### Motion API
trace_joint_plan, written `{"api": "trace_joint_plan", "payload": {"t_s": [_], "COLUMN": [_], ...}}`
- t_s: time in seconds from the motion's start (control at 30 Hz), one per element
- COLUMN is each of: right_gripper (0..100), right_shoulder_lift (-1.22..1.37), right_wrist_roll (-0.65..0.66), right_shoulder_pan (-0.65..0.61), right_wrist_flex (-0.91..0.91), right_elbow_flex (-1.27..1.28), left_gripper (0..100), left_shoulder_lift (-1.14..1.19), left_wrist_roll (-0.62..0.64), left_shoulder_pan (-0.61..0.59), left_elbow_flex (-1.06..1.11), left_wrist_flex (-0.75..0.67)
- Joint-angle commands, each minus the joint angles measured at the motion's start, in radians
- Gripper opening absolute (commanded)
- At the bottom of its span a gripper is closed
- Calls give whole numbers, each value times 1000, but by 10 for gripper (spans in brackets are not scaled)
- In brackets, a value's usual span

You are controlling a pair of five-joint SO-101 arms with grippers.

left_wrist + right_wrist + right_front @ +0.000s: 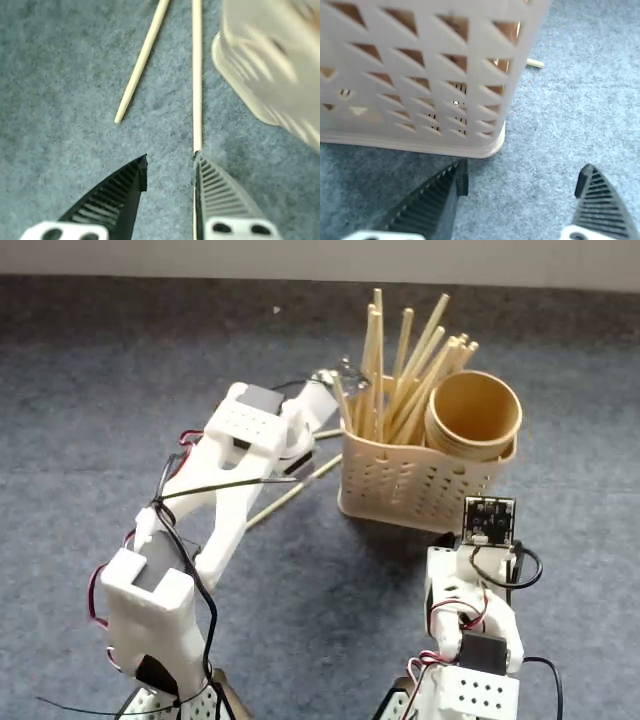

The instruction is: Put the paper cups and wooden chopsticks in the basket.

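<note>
The beige slotted basket (420,485) holds stacked paper cups (475,415) and several upright wooden chopsticks (400,360). Two loose chopsticks lie on the grey carpet to its left, one (290,495) poking out from under the left arm (250,430). In the left wrist view, my left gripper (170,162) is open low over the carpet. One chopstick (196,75) runs between its fingers, close along one fingertip (200,170); the other chopstick (140,65) lies beyond. My right gripper (522,177) is open and holds nothing, just in front of the basket wall (420,75).
Grey carpet covers the whole work surface. A chopstick tip (535,62) shows past the basket's corner. The right arm (480,610) stands at the front right, close to the basket. Open carpet lies to the far left and far right.
</note>
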Motion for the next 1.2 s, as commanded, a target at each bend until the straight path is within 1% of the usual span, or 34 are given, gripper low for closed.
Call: {"api": "trace_joint_plan", "payload": {"t_s": [0.0,0.13,0.27,0.37,0.43,0.53,0.67,0.97,1.17], "right_gripper": [336,336,336,336,336,336,336,336,336], "right_shoulder_lift": [2,2,2,2,2,2,2,2,2], "right_wrist_roll": [14,14,14,15,15,15,17,17,17], "right_shoulder_pan": [1,2,2,2,2,2,2,2,2], "right_wrist_flex": [-22,-22,-22,-22,-22,-22,-22,-22,-22], "right_elbow_flex": [18,18,18,18,18,18,18,18,18], "left_gripper": [161,161,161,159,159,158,158,158,157], "left_shoulder_lift": [-50,-88,-122,-166,-200,-259,-337,-481,-466], "left_wrist_roll": [80,176,173,118,103,103,106,106,104], "left_shoulder_pan": [-71,-133,-145,-99,-48,21,50,19,-53], "left_elbow_flex": [4,4,2,4,12,19,18,16,18], "left_wrist_flex": [20,21,26,34,74,112,138,186,180]}}
